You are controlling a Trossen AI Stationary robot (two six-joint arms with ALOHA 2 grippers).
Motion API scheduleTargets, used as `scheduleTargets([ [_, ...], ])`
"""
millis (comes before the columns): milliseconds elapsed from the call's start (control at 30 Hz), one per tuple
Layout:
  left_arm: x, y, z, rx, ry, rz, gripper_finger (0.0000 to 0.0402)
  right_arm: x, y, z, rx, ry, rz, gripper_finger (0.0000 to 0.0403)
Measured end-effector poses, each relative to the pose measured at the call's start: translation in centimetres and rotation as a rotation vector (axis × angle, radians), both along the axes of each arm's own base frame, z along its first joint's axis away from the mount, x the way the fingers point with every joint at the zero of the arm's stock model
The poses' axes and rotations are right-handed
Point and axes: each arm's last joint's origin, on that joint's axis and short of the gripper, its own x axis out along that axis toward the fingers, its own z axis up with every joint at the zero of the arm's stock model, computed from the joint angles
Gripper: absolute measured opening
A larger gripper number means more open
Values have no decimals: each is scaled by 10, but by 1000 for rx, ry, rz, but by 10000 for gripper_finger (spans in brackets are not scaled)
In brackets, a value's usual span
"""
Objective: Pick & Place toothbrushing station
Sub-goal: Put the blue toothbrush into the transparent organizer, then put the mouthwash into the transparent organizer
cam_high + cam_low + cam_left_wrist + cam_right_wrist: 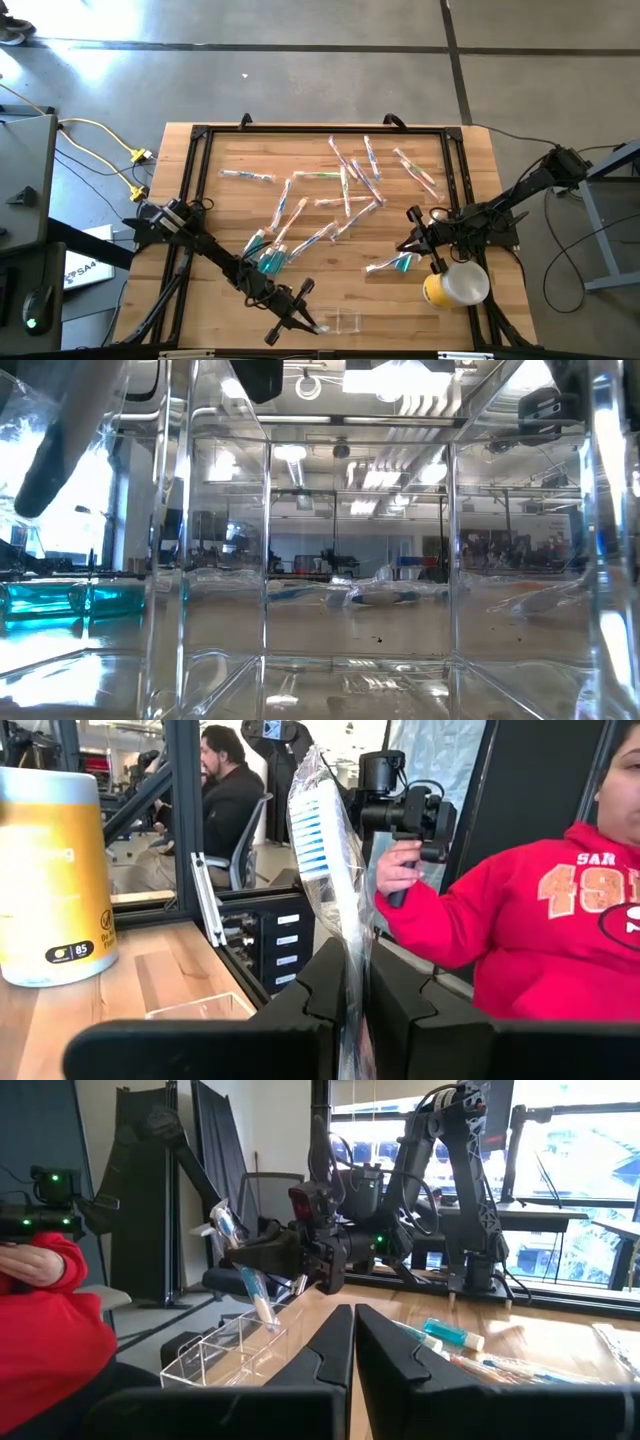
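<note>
a: toothbrush [322,830] in its clear wrapper is what counts right now. left gripper [297,318] has its jaws clamped on the upper part of the handle, bristle head standing up, near the front edge of the counter [320,215]

b: where is it relative to the clear organizer [225,1348]?

a: in the right wrist view the brush hangs tilted over that compartmented acrylic box, lower end close to or just inside one cell; i cannot tell if it touches. in the high view the box sits just beside the jaws

b: how would you expect it to handle?

a: light and stiff, i'd judge, but the film sleeve is slick and crinkly, so the brush could slide or twist inside the wrapper even with the jaws tight. a hold on the handle's thicker middle seems safer than on loose film near the ends

b: and the other arm?

a: right gripper [412,241] waits at the counter's right side, jaws together and holding nothing, beside a teal wrapped toothbrush [392,264] and near the yellow wipes canister [455,285]

b: anything fragile?

a: the organizer's thin walls would likely tip or skid if nudged. many more wrapped toothbrushes [345,185] lie scattered mid-counter, some overlapping, so a clean grab there needs a single handle clear of its neighbours
</note>
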Motion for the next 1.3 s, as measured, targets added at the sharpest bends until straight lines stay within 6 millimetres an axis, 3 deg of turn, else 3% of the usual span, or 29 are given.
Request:
scheduleTargets([
  [367, 0, 0, -1, -15, 25, 12, 31, 0, 0, 0, 2, 1, 1, 8],
  [767, 2, 2, -2, -48, 59, 80, 130, 0, 0, 0, 2, 1, 1, 8],
  [1000, 2, 3, -3, -44, 65, 106, 160, 0, 1, 0, 1, 0, 19, 8],
  [1300, -1, 5, 20, -53, 2, 113, 162, 0, 1, 0, 0, 0, 21, 8],
])
